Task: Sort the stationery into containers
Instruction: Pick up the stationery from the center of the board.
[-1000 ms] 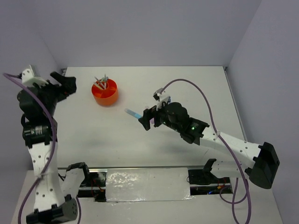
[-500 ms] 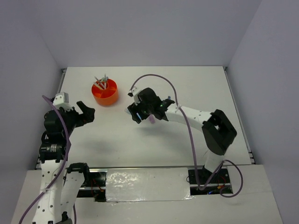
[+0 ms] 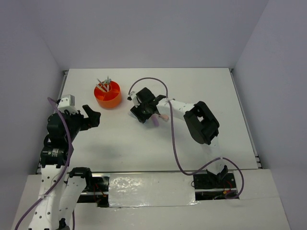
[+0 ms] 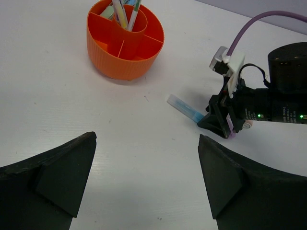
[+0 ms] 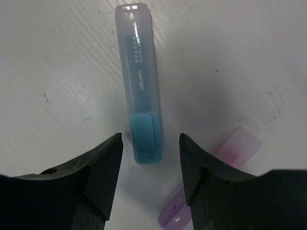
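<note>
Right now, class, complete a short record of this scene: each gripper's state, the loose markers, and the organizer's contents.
organizer: orange, round, pens upright in its central ring
blue marker: flat on the table, not yet grasped
purple marker: flat on the table, beside the blue marker
right gripper: open, straddling the blue marker's end
left gripper: open, empty

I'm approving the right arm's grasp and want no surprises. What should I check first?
1. Right gripper open: ok.
2. Blue highlighter's end between its fingers: ok.
3. Purple marker clear of the fingers: not ok, partly hidden behind one.
4. Orange organizer has free compartments: ok, near ones empty.
5. Left gripper out of the way: ok, open.
6. Finger height above table: cannot tell.
</note>
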